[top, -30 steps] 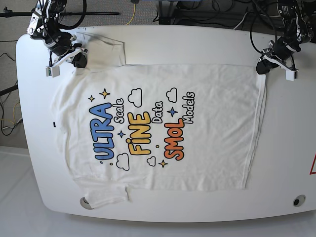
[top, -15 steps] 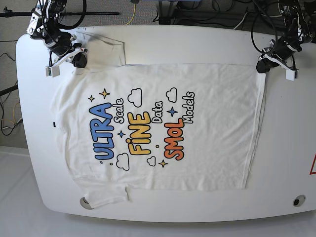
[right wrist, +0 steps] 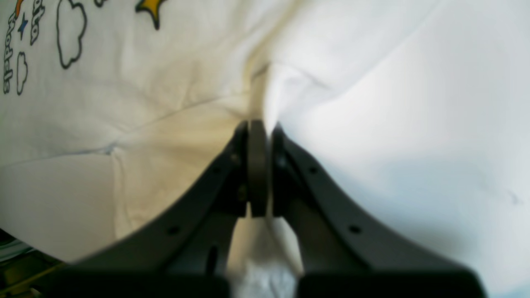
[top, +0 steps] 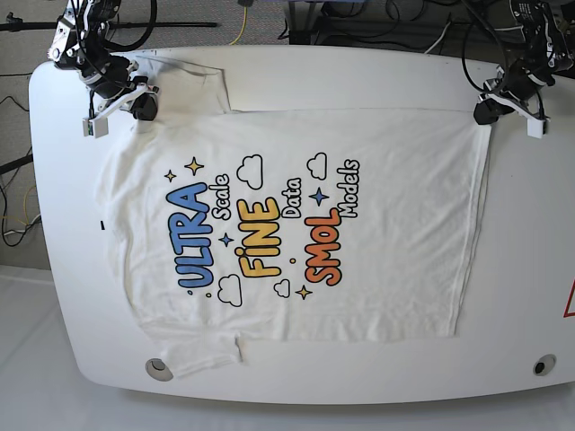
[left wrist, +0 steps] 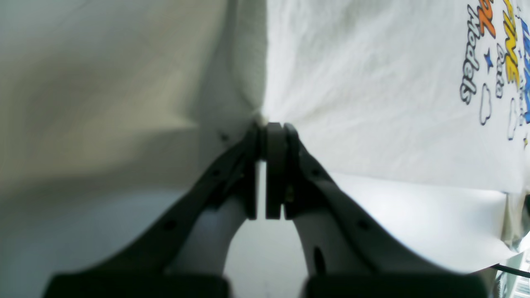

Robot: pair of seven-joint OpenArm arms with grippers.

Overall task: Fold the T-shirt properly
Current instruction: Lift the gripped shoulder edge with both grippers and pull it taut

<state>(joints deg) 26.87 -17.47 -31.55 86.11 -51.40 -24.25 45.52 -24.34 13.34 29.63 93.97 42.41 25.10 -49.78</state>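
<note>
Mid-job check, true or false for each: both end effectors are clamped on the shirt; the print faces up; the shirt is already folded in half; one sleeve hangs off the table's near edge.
1. Both the left end effector and the right end effector are shut on the T-shirt. True.
2. The print faces up. True.
3. The shirt is folded in half. False: it lies spread flat.
4. A sleeve hangs off the table. False: both sleeves rest on it.

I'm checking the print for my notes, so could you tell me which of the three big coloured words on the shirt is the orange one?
It is "SMOL", the word nearest the hem of the T-shirt; "ULTRA" is blue and "FINE" is yellow.
</note>
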